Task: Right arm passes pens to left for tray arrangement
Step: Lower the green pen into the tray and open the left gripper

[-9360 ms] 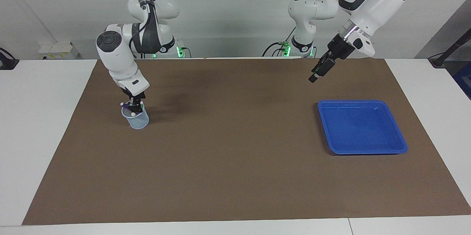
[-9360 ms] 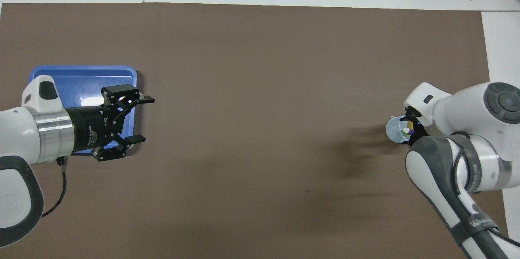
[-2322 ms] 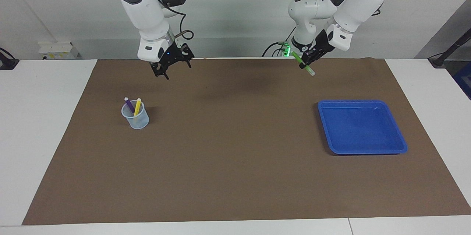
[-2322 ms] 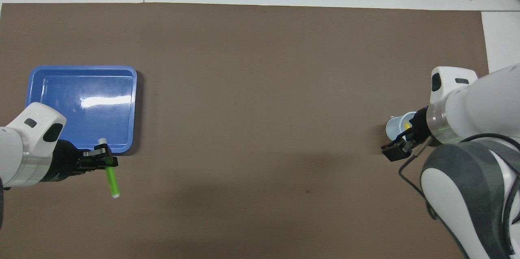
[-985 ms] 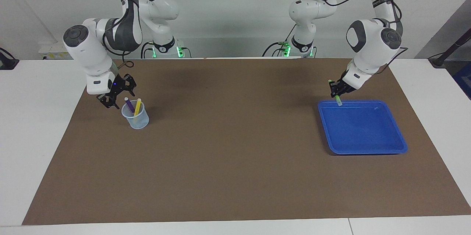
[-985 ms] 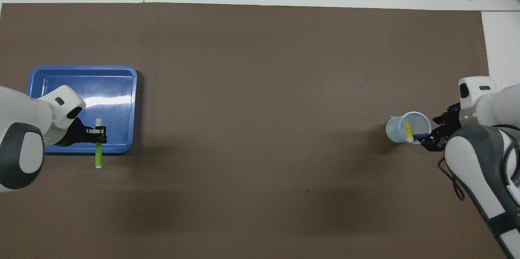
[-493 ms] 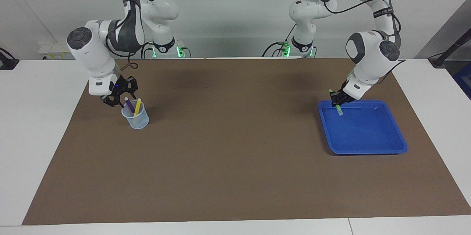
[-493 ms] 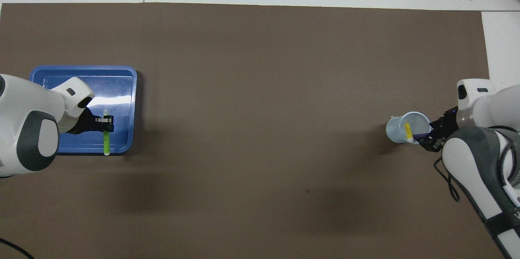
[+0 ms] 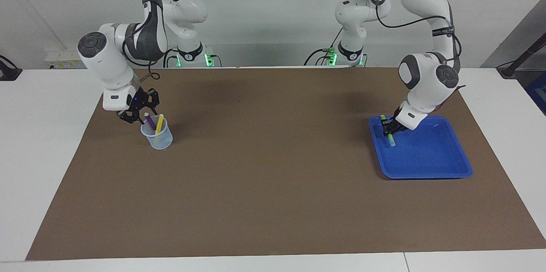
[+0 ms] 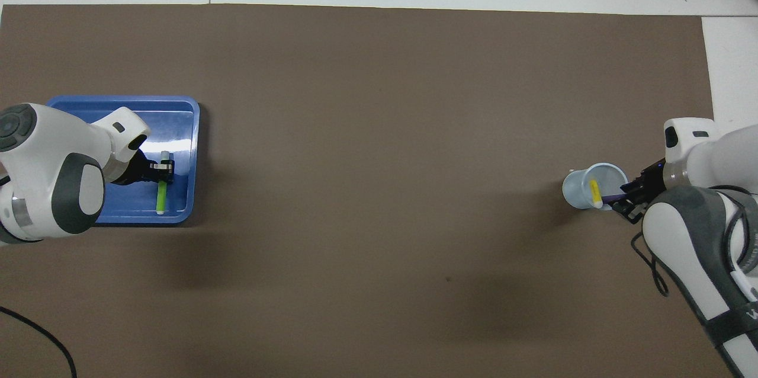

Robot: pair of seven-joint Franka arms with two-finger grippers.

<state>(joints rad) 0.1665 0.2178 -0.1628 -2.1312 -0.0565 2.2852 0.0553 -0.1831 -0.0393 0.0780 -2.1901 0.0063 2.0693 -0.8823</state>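
The blue tray lies at the left arm's end of the table. My left gripper is low inside it, shut on the green pen, which slants down toward the tray floor by the rim that faces the table's middle. At the right arm's end, the purple pen and the yellow pen stand in a translucent cup. My right gripper is at the purple pen's upper end, and whether it grips the pen does not show.
A brown mat covers the table between the cup and the tray. White table surface borders the mat on three sides.
The left gripper has come down and moved farther into the tray with the green pen. The right gripper has shifted slightly closer to the purple pen's top.
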